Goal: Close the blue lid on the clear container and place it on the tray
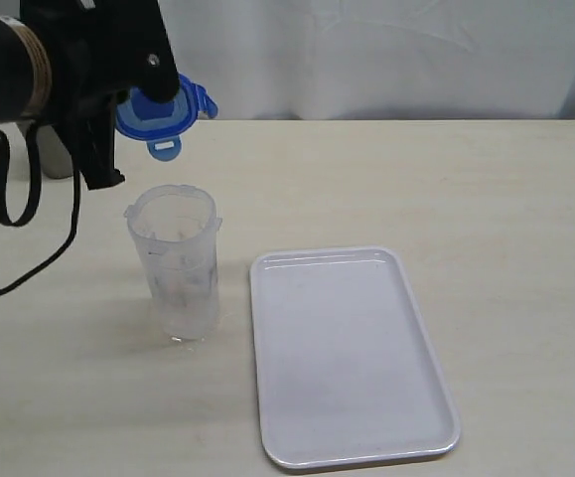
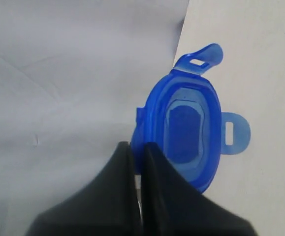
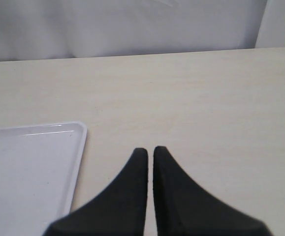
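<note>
Nearest the exterior camera lies the flat white rectangular plastic tray with its low rim [image 1: 352, 358], bare, just beside the tall clear plastic container [image 1: 176, 268], which stands upright and open-mouthed on the pale tabletop [image 1: 466, 189]. Up above that container and a little beyond its mouth hangs the small bright blue plastic lid with snap flaps [image 1: 160, 119], in the air and well clear of the rim. The left gripper [image 2: 136, 150] has its black jaws nipped narrow on one edge of it, and the rest of the lid juts out free with two flaps splayed. The right gripper [image 3: 150, 152] has its jaws pressed together on nothing. It hovers over bare tabletop on the side of the tray away from the container, and the exterior view does not catch it. By my reckoning the step in hand is bringing the lid to the container: the lid is lifted but not yet seated, and nothing is on the tray. The next move calls for levelling the lid, centring it over the container's mouth and lowering it squarely. Since the tall, narrow container looks easy to tip, the idle right gripper may need to steady it before any pressing down
</note>
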You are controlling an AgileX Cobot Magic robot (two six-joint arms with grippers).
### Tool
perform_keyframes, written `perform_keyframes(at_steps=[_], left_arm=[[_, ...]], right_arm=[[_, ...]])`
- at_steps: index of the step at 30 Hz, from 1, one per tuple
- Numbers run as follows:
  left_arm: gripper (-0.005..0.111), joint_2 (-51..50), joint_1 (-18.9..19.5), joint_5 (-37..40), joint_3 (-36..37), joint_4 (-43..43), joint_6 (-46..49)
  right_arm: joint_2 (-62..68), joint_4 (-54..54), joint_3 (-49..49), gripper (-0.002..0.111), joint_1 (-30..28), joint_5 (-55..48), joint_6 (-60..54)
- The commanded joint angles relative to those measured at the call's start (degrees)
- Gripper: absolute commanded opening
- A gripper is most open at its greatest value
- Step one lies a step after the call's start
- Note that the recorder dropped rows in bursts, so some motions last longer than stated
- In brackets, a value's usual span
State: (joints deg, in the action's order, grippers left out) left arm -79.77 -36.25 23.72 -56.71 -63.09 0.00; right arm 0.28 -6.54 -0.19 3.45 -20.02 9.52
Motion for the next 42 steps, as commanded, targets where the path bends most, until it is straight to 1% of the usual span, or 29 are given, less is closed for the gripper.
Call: perform_keyframes(at_steps=[1,7,12,14,15,17,19,21,22,24,31,42], left_arm=[[0.0,0.2,-3.8,3.6,2.6,-7.1,-6.5],[0.0,0.2,-6.9,7.6,3.7,-14.4,-15.5],[0.0,0.2,-7.1,7.8,4.0,-14.0,-16.4],[0.0,0.2,-9.2,10.0,4.3,-15.6,-16.7],[0.0,0.2,-11.2,12.3,5.7,-20.8,-19.8],[0.0,0.2,-13.4,16.7,8.4,-29.5,-27.3],[0.0,0.2,-14.9,18.1,10.8,-32.4,-30.1],[0.0,0.2,-16.4,18.6,11.4,-32.1,-30.4],[0.0,0.2,-17.5,20.4,11.4,-32.6,-32.0],[0.0,0.2,-18.3,21.5,11.4,-32.7,-32.1],[0.0,0.2,-18.4,21.5,11.4,-31.0,-32.6],[0.0,0.2,-18.4,18.1,11.4,-29.1,-32.8]], right_arm=[[-0.3,0.1,0.2,0.004,0.0,0.2,0.1],[-0.3,0.1,0.2,0.004,0.0,0.2,0.1],[-0.3,0.1,0.2,0.004,0.0,0.2,0.1],[-0.3,0.1,0.2,0.004,0.0,0.2,0.1],[-0.3,0.1,0.2,0.004,0.0,0.2,0.1],[-0.3,0.1,0.2,0.004,0.0,0.2,0.1],[-0.3,0.1,0.2,0.004,0.0,0.2,0.1],[-0.3,0.1,0.2,0.004,0.0,0.2,0.1],[-0.3,0.1,0.2,0.004,0.0,0.2,0.1],[-0.3,0.1,0.2,0.004,0.0,0.2,0.1],[-0.3,0.1,0.2,0.004,0.0,0.2,0.1],[-0.3,0.1,0.2,0.004,0.0,0.2,0.1]])
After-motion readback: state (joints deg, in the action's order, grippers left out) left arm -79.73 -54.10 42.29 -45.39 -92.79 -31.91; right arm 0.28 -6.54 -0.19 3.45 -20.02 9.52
